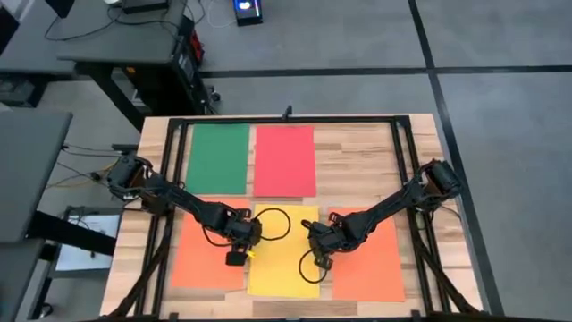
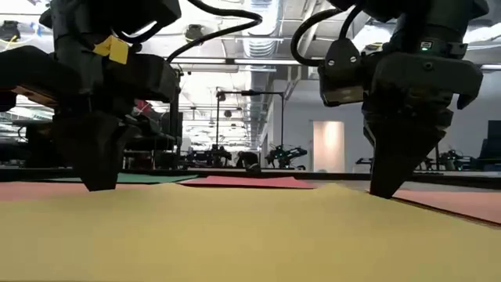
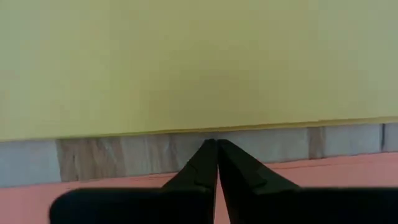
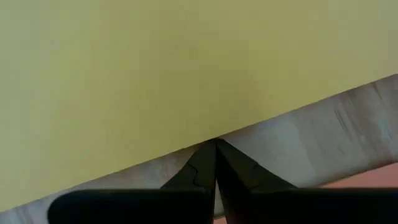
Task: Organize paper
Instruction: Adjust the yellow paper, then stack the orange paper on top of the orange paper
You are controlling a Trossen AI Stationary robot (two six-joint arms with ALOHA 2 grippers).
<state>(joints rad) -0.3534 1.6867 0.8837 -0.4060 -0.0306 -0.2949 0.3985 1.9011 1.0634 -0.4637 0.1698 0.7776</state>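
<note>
on the desk (image 1: 357,165): yellow sheet (image 1: 284,255) front-centre, between two orange sheets (image 1: 207,259); green (image 1: 218,158) and red (image 1: 284,159) behind. left tool (image 1: 236,257) and right tool (image 1: 322,261), fingers together, flank its edges. advice: press inward evenly, avoid buckling.

Five sheets of plain coloured paper lie flat on the wooden table (image 1: 357,170): a green sheet (image 1: 218,158) and a pink-red sheet (image 1: 285,160) side by side in the far row, their long edges just apart. In the near row a yellow sheet (image 1: 283,259) sits between two orange ones, the left orange sheet (image 1: 207,259) and the right orange sheet (image 1: 368,264), with narrow strips of bare wood showing along the yellow sheet's side edges. All five sheets are alike in size, with their long sides running front to back.
</note>
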